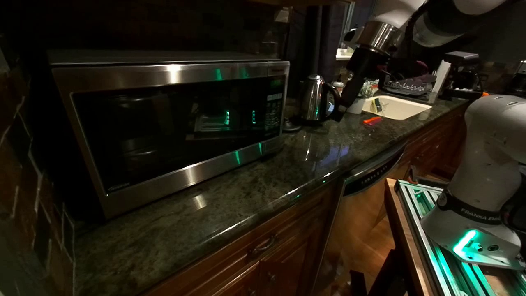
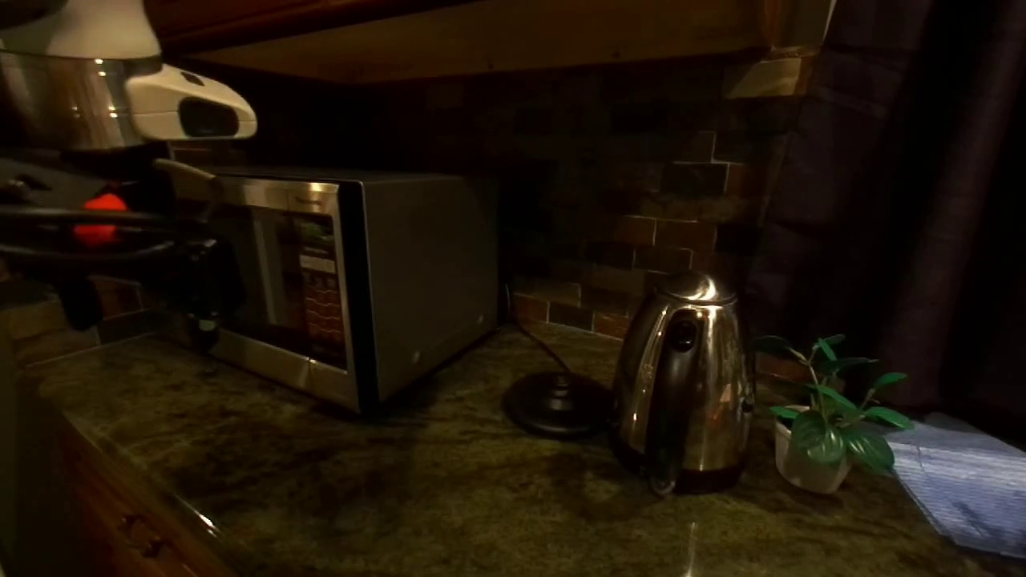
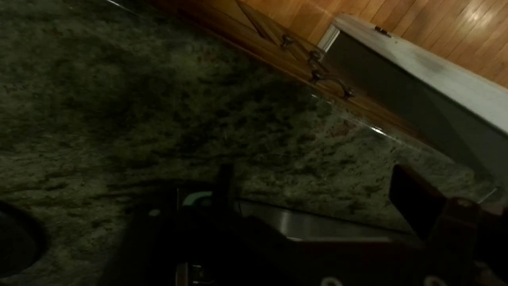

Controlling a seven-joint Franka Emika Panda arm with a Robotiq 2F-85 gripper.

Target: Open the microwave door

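Note:
The microwave door [image 1: 164, 131], dark glass in a brushed steel frame, lies flush with the front of the microwave [image 2: 433, 272] in both exterior views. In the wrist view a strip of the steel front, the microwave door's lower frame [image 3: 309, 224], shows beyond the fingers. My gripper [image 3: 313, 174] is open, its two dark fingertips wide apart with countertop and the strip of steel seen between them. In an exterior view the gripper [image 2: 144, 320] hangs in front of the microwave's face and hides much of the door. Its black finger [image 1: 350, 92] points down in an exterior view, apart from the door.
A steel kettle [image 2: 689, 385] stands to the right of the microwave, beside its black base [image 2: 557, 401] and a potted plant [image 2: 826, 433]. The granite countertop [image 1: 230, 205] ends above drawers with a metal handle [image 1: 264, 246]. A wooden cabinet [image 2: 521, 40] overhangs.

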